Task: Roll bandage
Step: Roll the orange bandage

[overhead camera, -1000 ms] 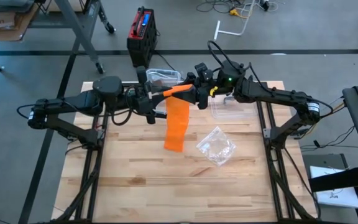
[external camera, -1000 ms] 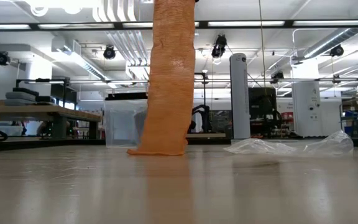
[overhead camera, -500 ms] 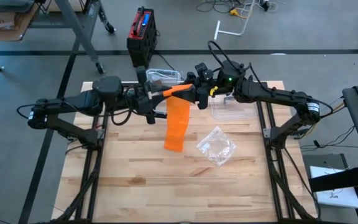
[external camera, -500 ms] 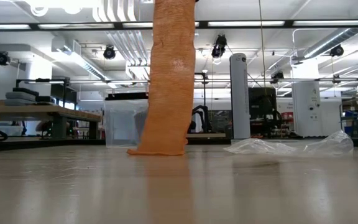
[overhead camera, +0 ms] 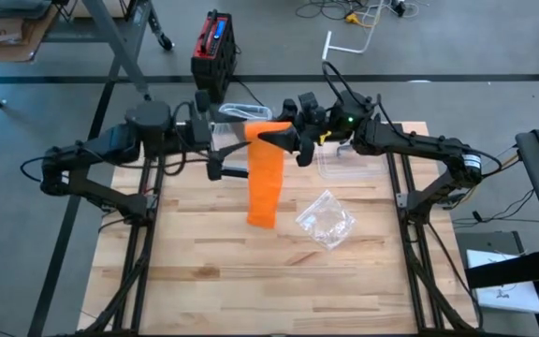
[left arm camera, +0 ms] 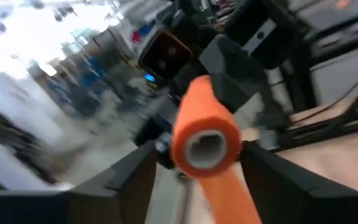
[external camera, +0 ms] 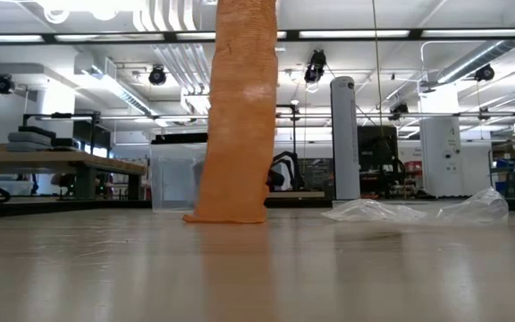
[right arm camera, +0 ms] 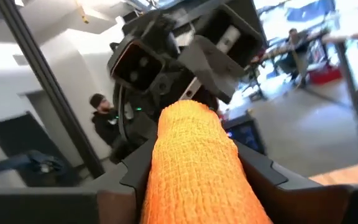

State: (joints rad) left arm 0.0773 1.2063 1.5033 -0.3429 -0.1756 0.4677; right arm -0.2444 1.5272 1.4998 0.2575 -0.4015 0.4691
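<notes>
Right gripper [overhead camera: 284, 134] up at top centre of the high view, fingers clamped on the orange bandage roll [overhead camera: 271, 130], and the left gripper [overhead camera: 221, 140] sits just beside it, fingers spread apart and clear of the roll (you can see daylight either side in the left wrist view). Loose bandage tail [overhead camera: 266, 187] hangs down, its end resting on the wooden table [overhead camera: 204, 271]. Crumpled clear wrapper [overhead camera: 326, 220] lies right of the tail, near it. Clear plastic box [overhead camera: 344, 165] sits under the right arm, partly hidden. Red-and-black case [overhead camera: 213, 47] stands on the floor beyond the table.
</notes>
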